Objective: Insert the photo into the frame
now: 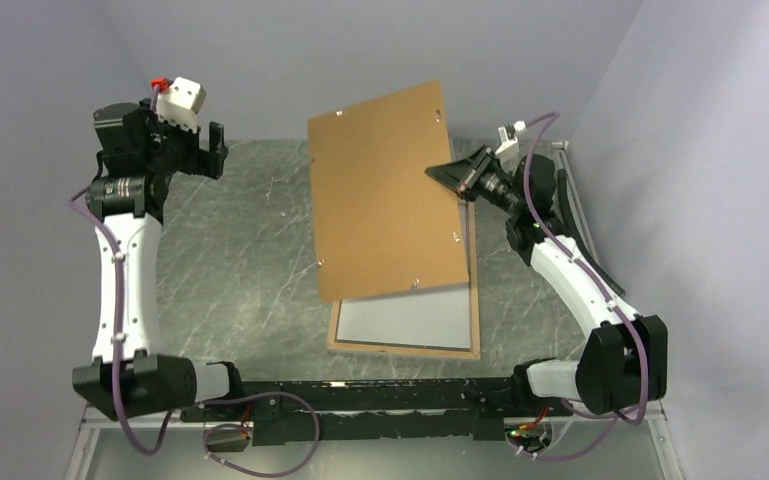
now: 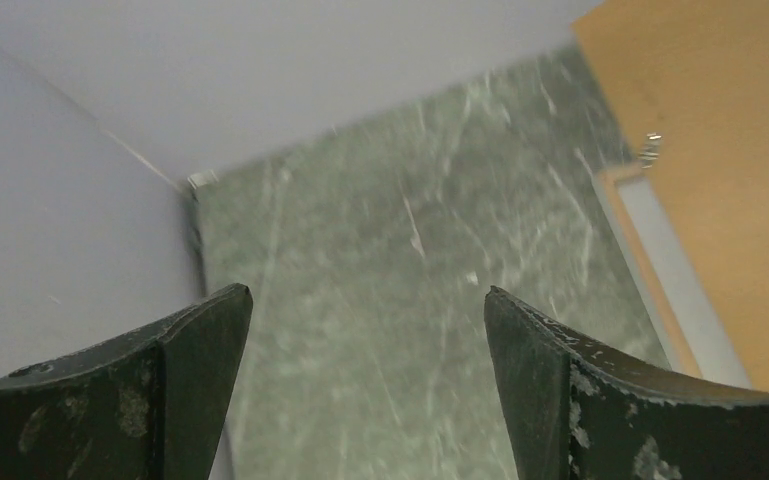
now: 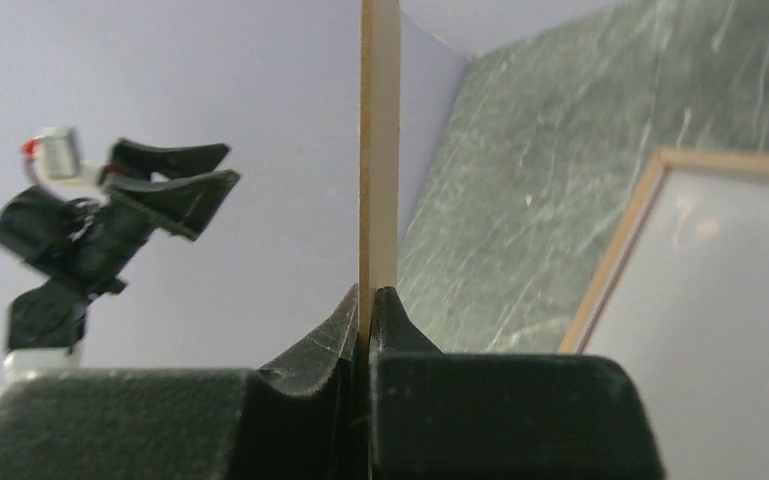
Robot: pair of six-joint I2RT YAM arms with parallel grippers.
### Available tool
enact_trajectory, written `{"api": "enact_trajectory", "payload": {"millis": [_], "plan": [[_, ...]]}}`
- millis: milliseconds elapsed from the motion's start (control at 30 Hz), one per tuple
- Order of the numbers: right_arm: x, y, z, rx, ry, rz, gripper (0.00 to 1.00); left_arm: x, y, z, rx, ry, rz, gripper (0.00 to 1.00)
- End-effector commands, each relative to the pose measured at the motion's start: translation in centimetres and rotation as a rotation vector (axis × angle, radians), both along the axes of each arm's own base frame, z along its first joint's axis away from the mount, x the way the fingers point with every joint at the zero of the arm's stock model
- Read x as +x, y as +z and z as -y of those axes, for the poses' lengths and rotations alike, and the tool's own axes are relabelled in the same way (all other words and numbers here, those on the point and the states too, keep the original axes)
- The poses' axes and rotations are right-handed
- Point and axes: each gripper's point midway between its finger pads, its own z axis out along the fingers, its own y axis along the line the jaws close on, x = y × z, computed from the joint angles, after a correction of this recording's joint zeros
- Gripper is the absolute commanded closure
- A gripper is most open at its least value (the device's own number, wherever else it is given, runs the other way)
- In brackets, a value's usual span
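My right gripper [image 1: 450,175] is shut on the right edge of the plain brown backing board [image 1: 385,190] and holds it tilted up above the table. In the right wrist view the board's thin edge [image 3: 379,140] stands pinched between the fingers of that gripper [image 3: 368,295]. The frame [image 1: 400,349] lies flat under the board with its light wood border up and a pale grey inside; it also shows in the right wrist view [image 3: 615,250] and the left wrist view [image 2: 625,225]. My left gripper [image 1: 215,150] is open and empty, raised at the far left [image 2: 368,300]. The photo is not in view.
The green marbled tabletop [image 1: 250,260] is walled in by grey panels on the left, back and right. The board [image 2: 730,150] carries small metal clips along its edges. My left arm shows in the right wrist view [image 3: 110,210].
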Motion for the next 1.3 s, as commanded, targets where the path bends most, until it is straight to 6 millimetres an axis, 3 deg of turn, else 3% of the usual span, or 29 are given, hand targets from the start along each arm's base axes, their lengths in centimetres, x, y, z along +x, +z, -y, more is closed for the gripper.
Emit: {"api": "enact_trajectory", "payload": {"millis": [0, 200, 433, 633, 800, 967, 1267], "plan": [[-4.6, 2.9, 1.2, 0.174, 0.100, 0.014, 1.00, -0.4, -5.6, 0.7, -0.129, -0.067, -0.201, 0.10], [-6.6, -0.2, 2.2, 0.333, 0.112, -0.072, 1.00, 0.5, -8.7, 2.1, -0.171, -0.136, -0.218, 0.17], [-7.6, -1.4, 2.3, 0.447, 0.156, -0.107, 1.00, 1.7, -12.4, 3.9, -0.162, -0.167, -0.313, 0.18], [-7.7, -1.8, 2.0, 0.446, 0.173, -0.121, 1.00, 2.6, -14.2, 6.9, -0.116, -0.201, -0.349, 0.18], [-7.7, -2.3, 1.7, 0.460, 0.180, -0.138, 1.00, 3.0, -14.5, 8.6, -0.091, -0.225, -0.356, 0.18], [-7.2, -3.0, 2.1, 0.487, 0.130, -0.148, 1.00, 2.0, -15.0, 10.1, -0.074, -0.253, -0.380, 0.19], [-6.6, -4.8, 2.6, 0.485, 0.071, -0.181, 1.00, -0.9, -17.9, 12.1, -0.023, -0.308, -0.464, 0.19]]}}
